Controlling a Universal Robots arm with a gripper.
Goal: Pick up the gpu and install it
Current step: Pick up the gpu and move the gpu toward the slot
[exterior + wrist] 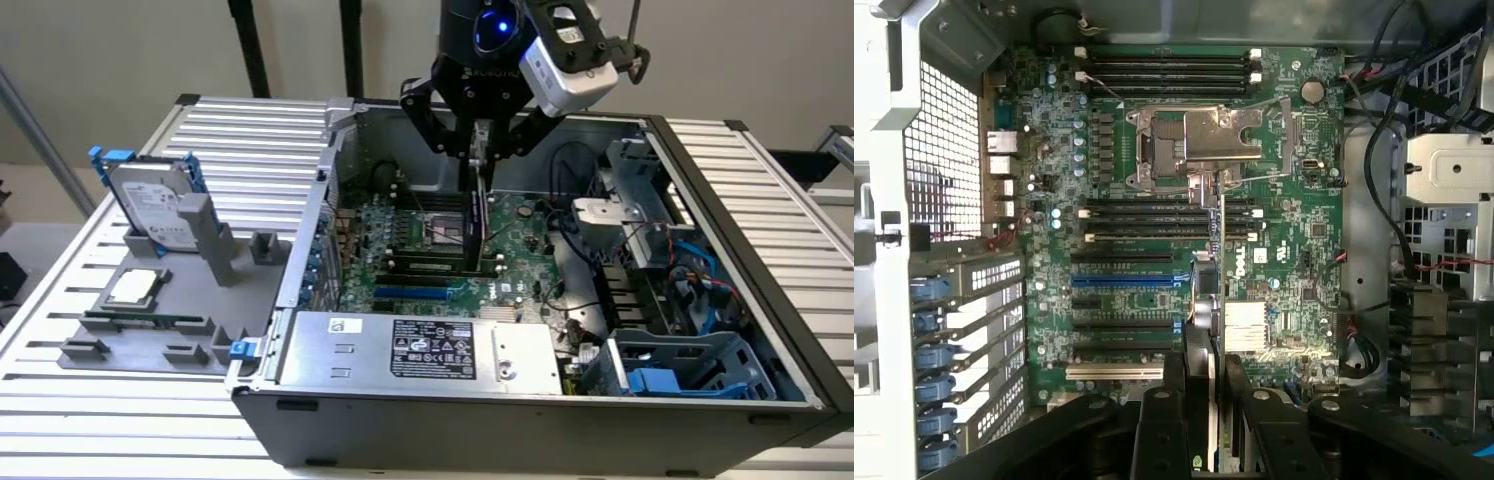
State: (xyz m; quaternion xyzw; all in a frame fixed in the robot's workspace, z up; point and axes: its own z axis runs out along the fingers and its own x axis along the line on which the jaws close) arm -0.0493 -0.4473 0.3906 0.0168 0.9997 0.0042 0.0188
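End effector (477, 150) (1202, 380): my two black fingers (1154, 420) are drawn in close, clamped on either face of a thin card with only its thickness between them.
What I hold: the gpu (477, 215) (1217, 280), gripped by its upper edge and hanging upright below my fingers.
Gpu position: inside the open computer case (534, 420), over the green motherboard (521, 260) (1294, 230). In the wrist view I see it edge-on, as a narrow strip running from my fingers toward the processor socket (1194, 145).
Gpu contact: I cannot tell whether its lower edge touches the board.
Nearby slots: the blue slot (1124, 281) and the black slots around it lie just beside the card's line, toward the barred rear wall of the case.
Case interior: a silver power supply (427, 350) with a black label lies along the near wall. A blue drive cage (681, 370) sits in the corner at the exterior view's right.
Counter (787, 200): slatted metal, carrying the case.
Exterior view's left: a grey holder (200, 290) sits on the counter well apart from me, with a silver hard drive (150, 200) in a blue frame standing upright in it. A processor chip (134, 287) lies flat below that, and a memory stick (140, 322) nearer the front.
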